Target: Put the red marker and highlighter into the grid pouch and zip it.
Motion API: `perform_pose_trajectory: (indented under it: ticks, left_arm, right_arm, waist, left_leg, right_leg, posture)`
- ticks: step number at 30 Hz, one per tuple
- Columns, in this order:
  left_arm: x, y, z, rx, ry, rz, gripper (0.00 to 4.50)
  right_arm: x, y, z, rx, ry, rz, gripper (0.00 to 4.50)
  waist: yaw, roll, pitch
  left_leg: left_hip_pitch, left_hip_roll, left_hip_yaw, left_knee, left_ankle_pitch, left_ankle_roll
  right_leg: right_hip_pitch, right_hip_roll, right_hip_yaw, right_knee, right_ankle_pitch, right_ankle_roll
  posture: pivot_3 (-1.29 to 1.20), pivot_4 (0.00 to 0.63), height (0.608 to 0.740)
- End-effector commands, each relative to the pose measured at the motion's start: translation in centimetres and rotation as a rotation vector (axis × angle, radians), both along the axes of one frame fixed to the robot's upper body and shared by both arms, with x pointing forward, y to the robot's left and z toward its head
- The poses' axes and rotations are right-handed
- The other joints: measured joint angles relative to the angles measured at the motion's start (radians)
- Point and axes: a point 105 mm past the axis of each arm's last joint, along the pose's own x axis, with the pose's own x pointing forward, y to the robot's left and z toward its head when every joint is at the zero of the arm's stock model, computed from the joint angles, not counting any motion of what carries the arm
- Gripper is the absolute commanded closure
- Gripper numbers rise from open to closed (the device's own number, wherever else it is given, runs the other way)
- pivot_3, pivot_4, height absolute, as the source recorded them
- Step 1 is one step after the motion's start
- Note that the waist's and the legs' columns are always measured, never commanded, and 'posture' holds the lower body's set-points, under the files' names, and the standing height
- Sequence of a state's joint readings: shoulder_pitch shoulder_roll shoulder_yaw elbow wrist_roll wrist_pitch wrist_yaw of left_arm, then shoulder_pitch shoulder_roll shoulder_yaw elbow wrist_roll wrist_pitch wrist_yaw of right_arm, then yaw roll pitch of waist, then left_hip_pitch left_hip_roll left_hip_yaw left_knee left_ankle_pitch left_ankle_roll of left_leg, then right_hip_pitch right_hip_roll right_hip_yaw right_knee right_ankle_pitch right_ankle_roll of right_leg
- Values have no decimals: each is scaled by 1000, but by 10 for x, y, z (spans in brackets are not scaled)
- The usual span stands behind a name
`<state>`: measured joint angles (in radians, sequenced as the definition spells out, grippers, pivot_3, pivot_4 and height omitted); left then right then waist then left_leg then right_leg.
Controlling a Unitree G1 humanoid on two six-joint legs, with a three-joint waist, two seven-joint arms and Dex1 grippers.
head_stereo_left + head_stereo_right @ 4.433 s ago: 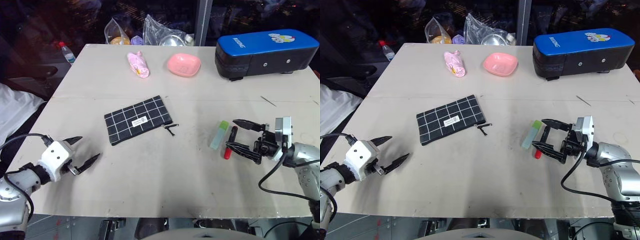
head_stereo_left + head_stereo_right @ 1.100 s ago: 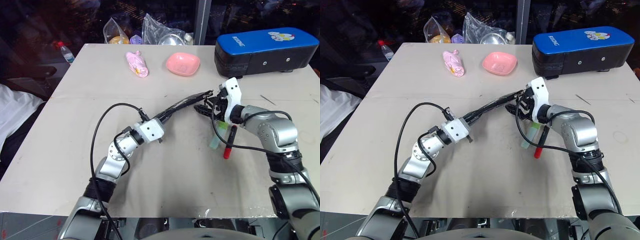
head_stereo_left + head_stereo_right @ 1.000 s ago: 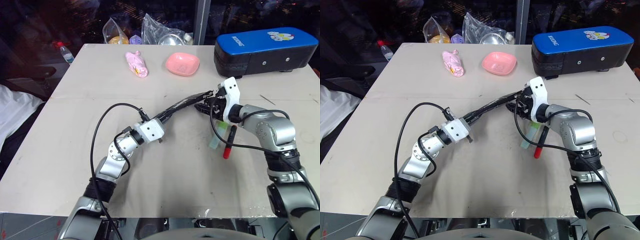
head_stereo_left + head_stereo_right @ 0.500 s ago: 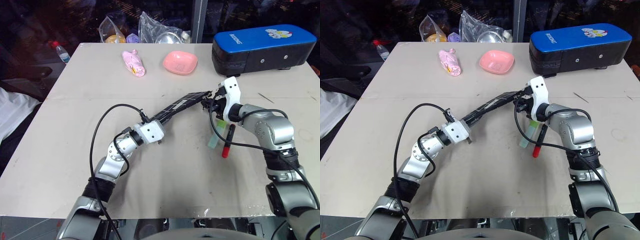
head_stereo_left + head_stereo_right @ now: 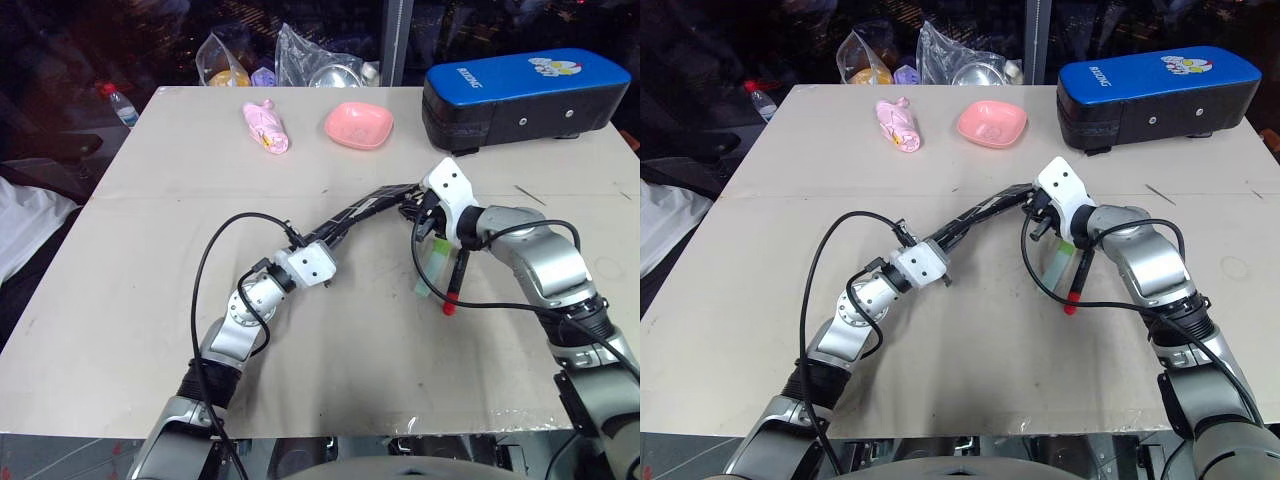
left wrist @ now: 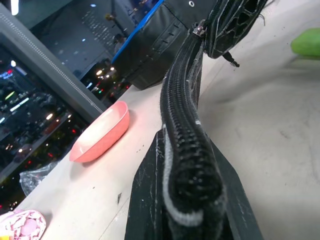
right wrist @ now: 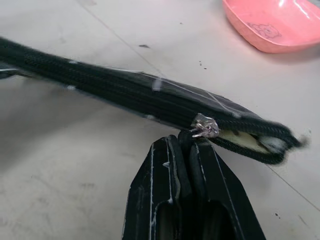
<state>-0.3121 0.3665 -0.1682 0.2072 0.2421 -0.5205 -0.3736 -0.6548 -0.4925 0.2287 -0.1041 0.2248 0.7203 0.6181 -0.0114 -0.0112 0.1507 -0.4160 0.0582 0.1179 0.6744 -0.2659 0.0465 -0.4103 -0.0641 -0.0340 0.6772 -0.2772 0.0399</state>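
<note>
The step in hand looks like opening the grid pouch (image 5: 365, 207): it is held up off the bench (image 5: 150, 260) edge-on, with the left gripper (image 6: 192, 200) pressed together on one end of it and the right gripper (image 7: 186, 150) pinching the black zipper pull just under the silver slider (image 7: 204, 126) at the other end. In the right wrist view the slider sits near the pouch's far end and a pale sliver of lining shows just past it, so the zip seems barely started or hardly open; I cannot tell how much of the mouth is free. Nothing can be seen inside the pouch, and judging by where the pens lie it holds neither of them. The red marker (image 5: 455, 282) and the highlighter (image 5: 430, 268) lie side by side on the bench just beside the pouch's slider end, under the right forearm, the marker on the side away from the pouch. The next move, as I read it, calls for the right gripper to draw the slider along the teeth toward the left gripper while the left one holds the fabric taut, so the zip runs instead of the pouch folding. Beyond the pouch, toward the far edge of the bench, the pink dish (image 5: 358, 124) looks empty, the blue-and-black case (image 5: 525, 88) is closed, and a pink wrapped bundle (image 5: 267, 128) lies near the dish.
</note>
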Motion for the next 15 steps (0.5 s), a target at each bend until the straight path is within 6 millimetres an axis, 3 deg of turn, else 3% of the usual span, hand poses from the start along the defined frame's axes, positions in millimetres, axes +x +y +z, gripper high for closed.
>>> perform_pose_trajectory:
  ticks: [1, 6, 15]
  left_arm:
    - [-3, -8, 9, -17, -35, -9, 4500]
    - [-7, -15, 3, -11, -21, -23, 4500]
    - [-6, -10, 0, 12, -18, -13, 4500]
  right_arm:
    - [-11, 17, 17, -9, -86, 100, 4481]
    - [-18, 24, 15, -58, -112, 163, 4481]
    - [-23, 21, 15, -105, -122, 215, 4481]
  waist:
    - [0, 0, 0]
    - [0, 0, 0]
    - [0, 0, 0]
  left_leg:
    - [0, 0, 0, 0, 0, 0]
    - [0, 0, 0, 0, 0, 0]
    - [0, 0, 0, 1, 0, 0]
  right_leg:
    - [0, 0, 0, 0, 0, 0]
    - [0, 0, 0, 0, 0, 0]
    - [0, 0, 0, 0, 0, 0]
  posture:
    - [0, 150, 740]
    - [0, 150, 740]
    - [0, 150, 740]
